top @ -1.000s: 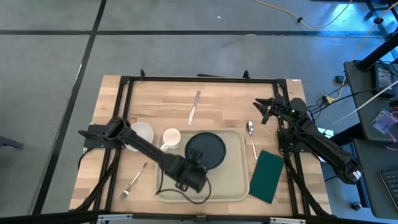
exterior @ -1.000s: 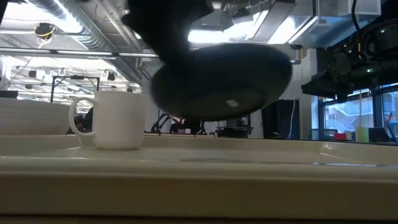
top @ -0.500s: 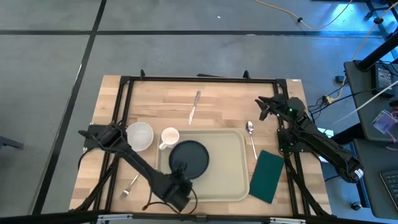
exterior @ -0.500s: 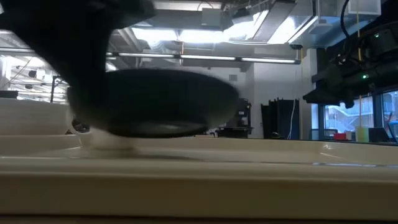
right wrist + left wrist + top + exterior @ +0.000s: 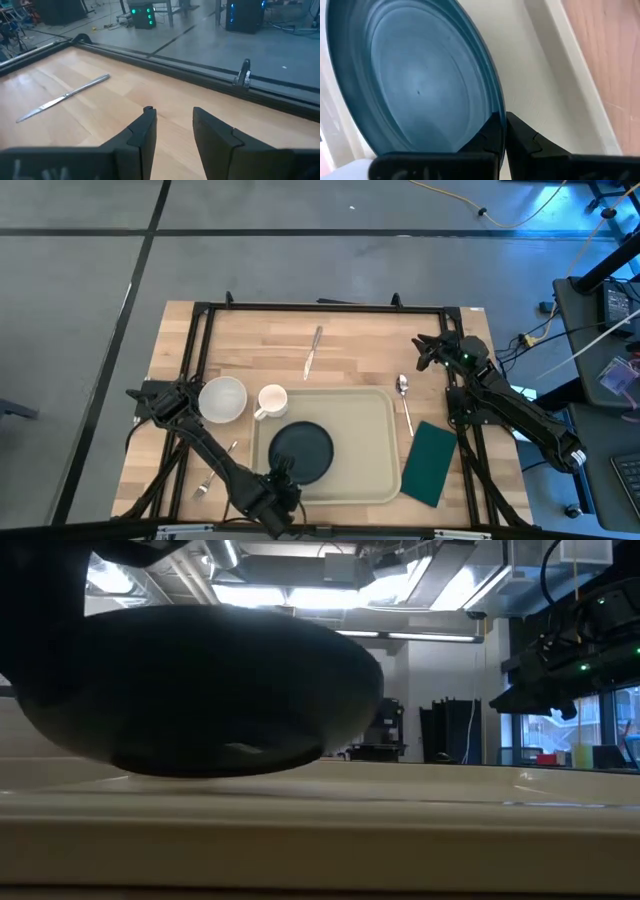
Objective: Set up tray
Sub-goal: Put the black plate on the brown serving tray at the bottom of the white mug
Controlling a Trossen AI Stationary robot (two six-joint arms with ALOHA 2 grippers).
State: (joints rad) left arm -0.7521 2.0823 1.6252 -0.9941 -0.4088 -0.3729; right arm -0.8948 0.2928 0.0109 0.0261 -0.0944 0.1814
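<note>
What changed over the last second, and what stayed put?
The left gripper, shut on the dark plate, carried it down from above the tray's middle toward its near left corner. The right gripper, mug, bowl, cutlery and napkin stayed put.

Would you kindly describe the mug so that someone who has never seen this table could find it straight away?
Start at the big pale beige tray in the middle of the wooden table. In its far left corner stands the mug, beside a white bowl. It is smaller than the bowl, and unlike the bowl it has a side handle.
</note>
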